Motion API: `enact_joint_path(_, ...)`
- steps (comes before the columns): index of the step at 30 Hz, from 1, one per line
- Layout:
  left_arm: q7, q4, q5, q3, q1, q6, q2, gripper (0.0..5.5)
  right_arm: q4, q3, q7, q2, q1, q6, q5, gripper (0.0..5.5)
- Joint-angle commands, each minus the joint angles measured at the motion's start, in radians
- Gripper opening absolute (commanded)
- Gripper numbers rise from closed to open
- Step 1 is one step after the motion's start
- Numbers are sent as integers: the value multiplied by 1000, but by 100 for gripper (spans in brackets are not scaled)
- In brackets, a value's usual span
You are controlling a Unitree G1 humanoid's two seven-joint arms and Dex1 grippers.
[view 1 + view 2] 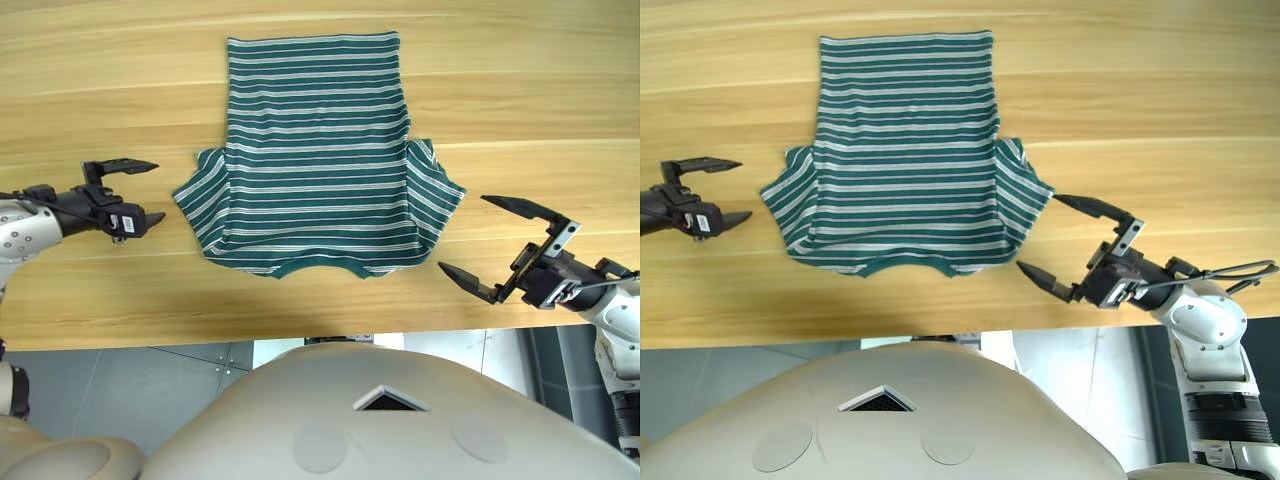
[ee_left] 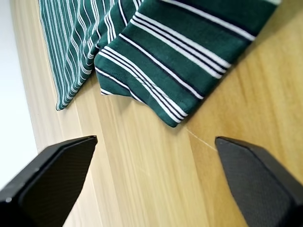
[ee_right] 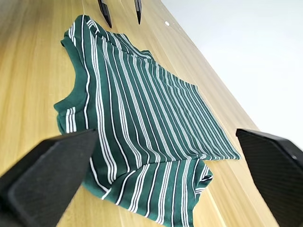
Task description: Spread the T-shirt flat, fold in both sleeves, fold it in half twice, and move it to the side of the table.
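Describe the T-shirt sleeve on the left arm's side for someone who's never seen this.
On the wooden table lies a green T-shirt with white stripes, collar toward the robot. The sleeve sticks out from its edge facing the left gripper, whose jaws stand open beside it. Its stripes run slanted, unlike the body's straight ones, and the other sleeve points toward the right gripper.

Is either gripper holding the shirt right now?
No, the left gripper and right gripper are open beside the shirt, not touching it.
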Motion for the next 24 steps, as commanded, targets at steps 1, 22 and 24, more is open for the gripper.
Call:
enact_joint_path(1,8,31,53,-43,-16,20,-21,513,-18,-2,0,-4,-7,14,2,540)
enact_joint_path(22,27,108,66,-152,-103,-24,-92,513,-30,2,12,-10,-14,26,15,540)
enact_joint_path(24,29,108,67,-159,-106,-28,-99,513,-30,4,12,-9,-15,26,14,540)
